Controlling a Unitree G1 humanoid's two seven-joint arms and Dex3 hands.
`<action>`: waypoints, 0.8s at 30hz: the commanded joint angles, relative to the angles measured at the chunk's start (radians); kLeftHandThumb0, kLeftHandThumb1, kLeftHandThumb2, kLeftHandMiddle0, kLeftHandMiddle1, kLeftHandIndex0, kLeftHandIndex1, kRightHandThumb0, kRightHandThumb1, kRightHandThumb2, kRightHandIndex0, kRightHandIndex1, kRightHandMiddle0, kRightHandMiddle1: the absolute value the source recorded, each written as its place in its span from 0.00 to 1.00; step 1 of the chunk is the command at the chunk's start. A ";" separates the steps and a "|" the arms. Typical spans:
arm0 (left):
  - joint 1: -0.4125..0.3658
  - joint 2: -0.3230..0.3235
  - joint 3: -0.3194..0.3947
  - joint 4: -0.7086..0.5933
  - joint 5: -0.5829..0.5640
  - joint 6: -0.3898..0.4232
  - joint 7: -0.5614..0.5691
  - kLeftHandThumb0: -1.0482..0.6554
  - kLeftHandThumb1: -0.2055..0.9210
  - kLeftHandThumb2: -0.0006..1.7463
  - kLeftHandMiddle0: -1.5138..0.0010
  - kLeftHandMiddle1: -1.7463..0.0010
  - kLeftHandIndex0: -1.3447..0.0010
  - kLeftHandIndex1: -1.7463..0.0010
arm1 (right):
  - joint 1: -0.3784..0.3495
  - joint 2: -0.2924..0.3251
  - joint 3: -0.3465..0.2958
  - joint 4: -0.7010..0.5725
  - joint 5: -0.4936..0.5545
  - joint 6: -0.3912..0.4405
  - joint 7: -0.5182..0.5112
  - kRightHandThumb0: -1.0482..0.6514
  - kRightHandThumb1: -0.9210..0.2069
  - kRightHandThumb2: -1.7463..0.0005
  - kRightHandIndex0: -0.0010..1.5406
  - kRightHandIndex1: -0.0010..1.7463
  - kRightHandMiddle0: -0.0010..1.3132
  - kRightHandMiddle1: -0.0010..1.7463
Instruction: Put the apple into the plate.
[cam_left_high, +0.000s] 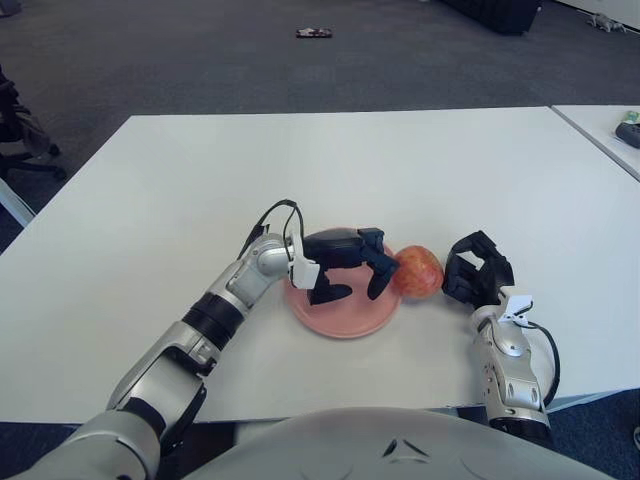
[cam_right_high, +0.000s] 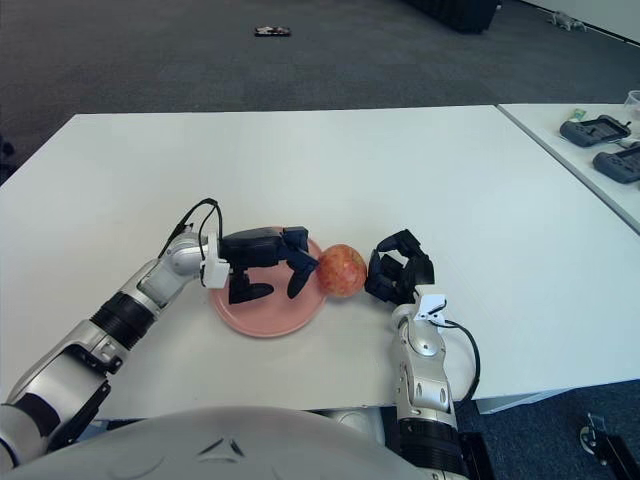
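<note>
A red-yellow apple (cam_left_high: 418, 271) sits at the right rim of a flat pink plate (cam_left_high: 335, 318) on the white table (cam_left_high: 330, 160); whether it lies on the rim or just beside it I cannot tell. My left hand (cam_left_high: 355, 275) hovers low over the plate with its fingers spread. Two dark fingertips (cam_left_high: 383, 272) reach the apple's left side, and the thumb (cam_left_high: 330, 293) points down at the plate. Nothing is held in it. My right hand (cam_left_high: 472, 268) shows just right of the apple, fingers loosely curled and holding nothing.
A second white table at the far right carries dark handheld devices (cam_right_high: 597, 130). A small dark object (cam_left_high: 314, 33) lies on the carpet beyond the table. A chair (cam_left_high: 20, 130) stands off the table's left edge.
</note>
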 joint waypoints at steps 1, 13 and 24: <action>0.018 0.006 0.027 -0.021 -0.007 0.017 0.025 0.61 0.09 0.99 0.35 0.11 0.47 0.00 | 0.021 0.008 -0.001 0.010 0.004 0.048 -0.004 0.34 0.50 0.26 0.70 1.00 0.44 1.00; 0.053 -0.008 0.080 -0.044 -0.070 0.051 0.045 0.61 0.09 0.99 0.35 0.11 0.48 0.00 | 0.030 0.009 0.000 -0.001 0.002 0.052 -0.005 0.34 0.50 0.27 0.69 1.00 0.44 1.00; 0.085 0.013 0.181 -0.071 -0.056 0.110 0.126 0.61 0.08 0.99 0.34 0.11 0.47 0.00 | 0.026 0.014 -0.011 0.011 0.018 0.052 -0.007 0.34 0.50 0.27 0.69 1.00 0.44 1.00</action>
